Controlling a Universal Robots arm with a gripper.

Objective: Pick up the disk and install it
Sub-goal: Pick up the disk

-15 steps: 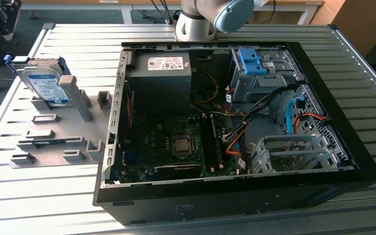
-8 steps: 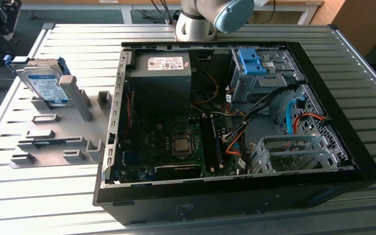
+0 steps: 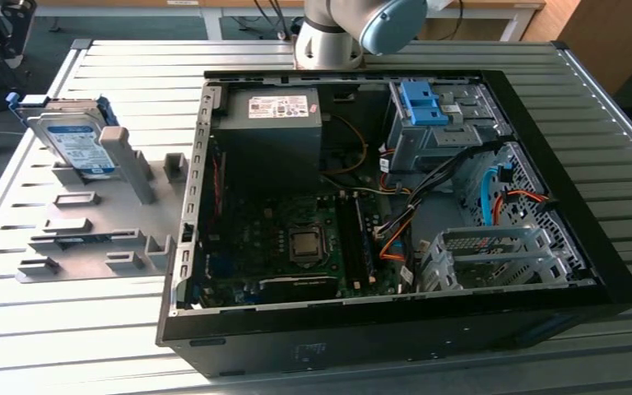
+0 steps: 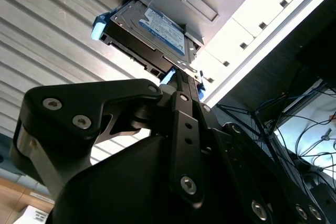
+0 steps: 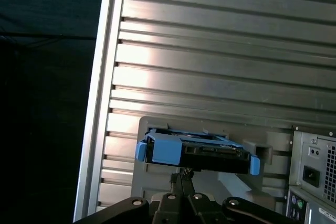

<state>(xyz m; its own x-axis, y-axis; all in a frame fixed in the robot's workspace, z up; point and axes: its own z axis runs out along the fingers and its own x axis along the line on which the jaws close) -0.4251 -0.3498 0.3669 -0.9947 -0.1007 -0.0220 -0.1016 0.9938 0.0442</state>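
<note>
Silver-grey disk point(image 3: 72, 140) with a white-and-blue label, bright blue rails on the edges. Matte black gripper point(image 4: 181, 77). Shiny ribbed silver table point(image 3: 129, 62), plain light grey holder point(image 3: 108, 222). Black case point(image 3: 404, 337), and inside: dark grey box point(image 3: 267, 140) with a white sticker, blue bracket point(image 3: 420, 103), orange and blue cables point(image 3: 395, 224).

No print can be read. The disk point(image 3: 72, 136), upper left of the exterior view, carries a white-and-blue label point(image 3: 79, 151) with lettering too fine to read. A white sticker point(image 3: 277, 105) on the dark grey box point(image 3: 267, 148), upper centre, is likewise unreadable.
</note>
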